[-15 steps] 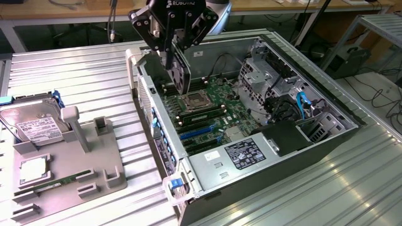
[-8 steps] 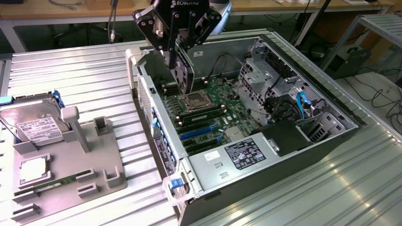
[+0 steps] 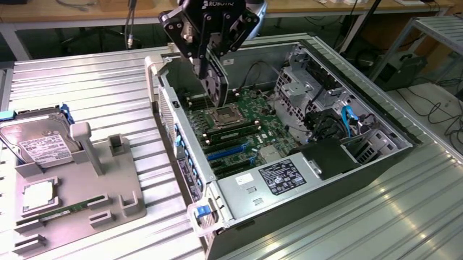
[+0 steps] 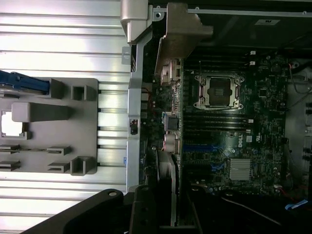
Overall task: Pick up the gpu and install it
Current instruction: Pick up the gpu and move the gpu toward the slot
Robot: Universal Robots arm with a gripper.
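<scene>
My gripper (image 3: 205,58) hangs over the open computer case (image 3: 376,116), shut on the gpu (image 3: 214,86). The card is a thin dark plate held upright, edge down. Its lower edge hovers well above the motherboard, on the side of the CPU socket (image 3: 220,115) and the case's rear wall. The blue expansion slots (image 3: 227,153) lie nearer the front of the board, apart from the card. In the wrist view the gpu (image 4: 167,170) shows edge-on between my dark fingers (image 4: 141,212), over the rear ports beside the socket (image 4: 218,91).
On the exterior view's left, a grey fixture (image 3: 108,189) on the ribbed metal table holds a hard drive (image 3: 43,143), a processor chip (image 3: 40,195) and a memory stick (image 3: 65,210). Inside the case are a power supply (image 3: 278,179), drive cages (image 3: 304,86) and cables.
</scene>
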